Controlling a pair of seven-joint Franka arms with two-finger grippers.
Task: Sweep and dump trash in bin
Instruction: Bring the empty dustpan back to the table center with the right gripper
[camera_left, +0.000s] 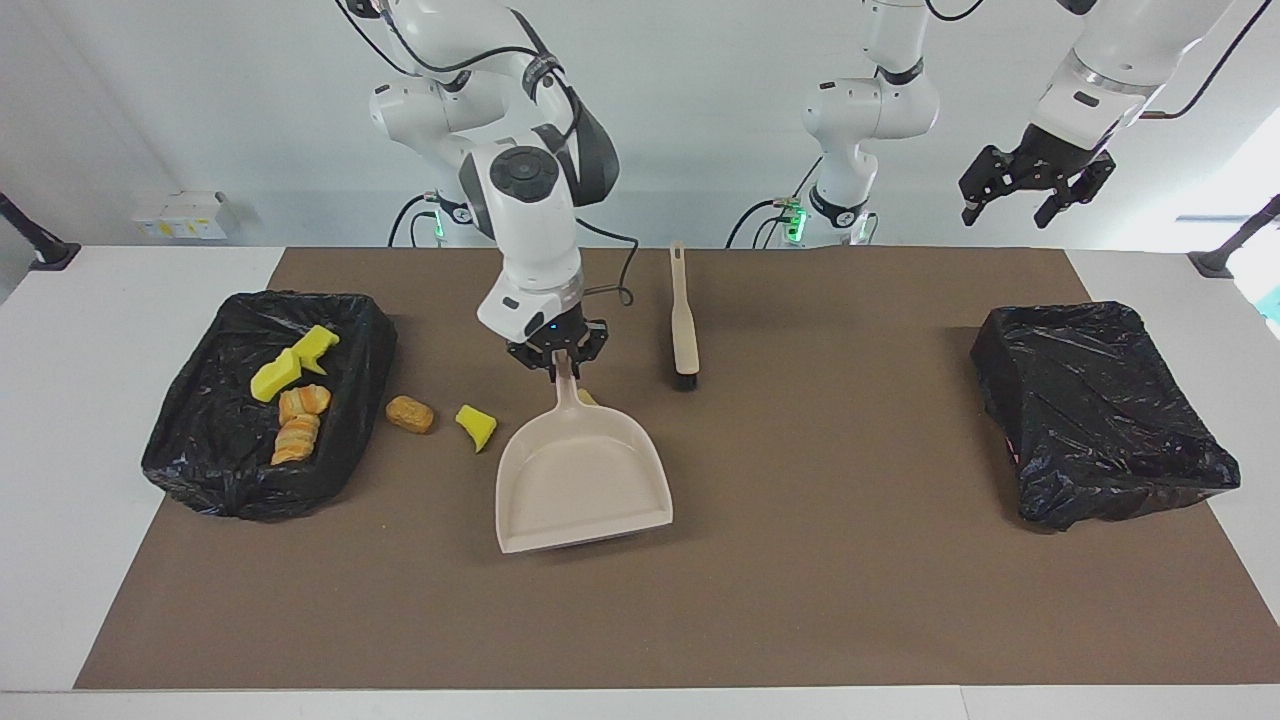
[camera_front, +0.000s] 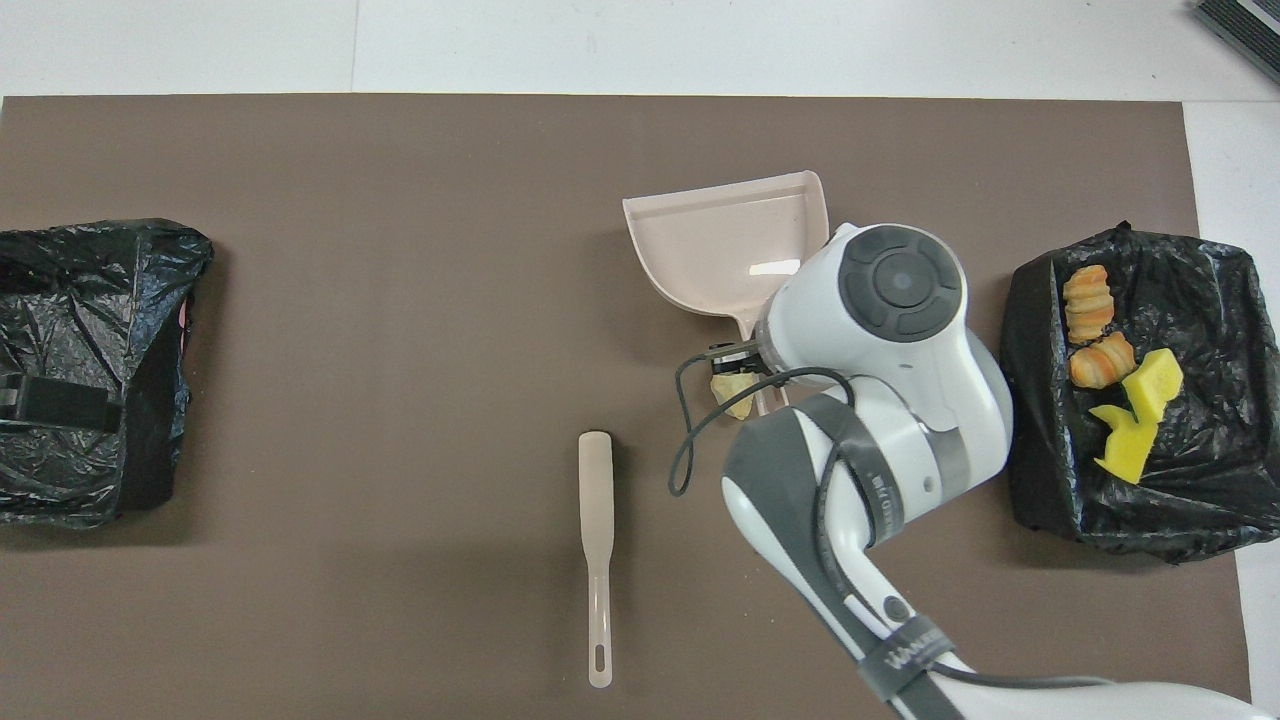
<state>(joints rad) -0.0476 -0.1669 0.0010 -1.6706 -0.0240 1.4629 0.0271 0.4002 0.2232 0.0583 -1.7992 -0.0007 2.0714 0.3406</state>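
**Dustpan held over mid-bench, three scraps still on the mat**

The right tool (camera_left: 557, 362) is clamped on the handle of the beige dustpan (camera_left: 583, 480), which sits over the middle of the brown mat (camera_left: 800, 600) with its open mouth turned toward the bench edge farthest from the robots. In the overhead view the right arm's wrist covers the handle and part of the pan.

Four pieces of the trash lie in the black-lined bin (camera_left: 200, 470) at the right arm's end of the bench: two yellow wedges (camera_left: 290, 365) near the bin's robot-side edge and two orange-brown chunks (camera_left: 298, 420) just farther out. Three pieces are on the mat: an orange-brown chunk (camera_left: 410, 414) just beside that bin, a yellow wedge (camera_left: 477, 425) between the chunk and the dustpan, and a pale tan bit (camera_front: 735, 392) right by the dustpan's handle, partly hidden in both views.

The beige hand brush (camera_left: 684, 322) lies alone on the mat toward the robots' edge, handle pointing at the robots, bristles away from them.

A second black-lined bin (camera_left: 1100, 410) sits at the left arm's end of the bench.

The left tool (camera_left: 1030, 185) waits raised high above that end's bin, fingers spread wide, gripping nothing
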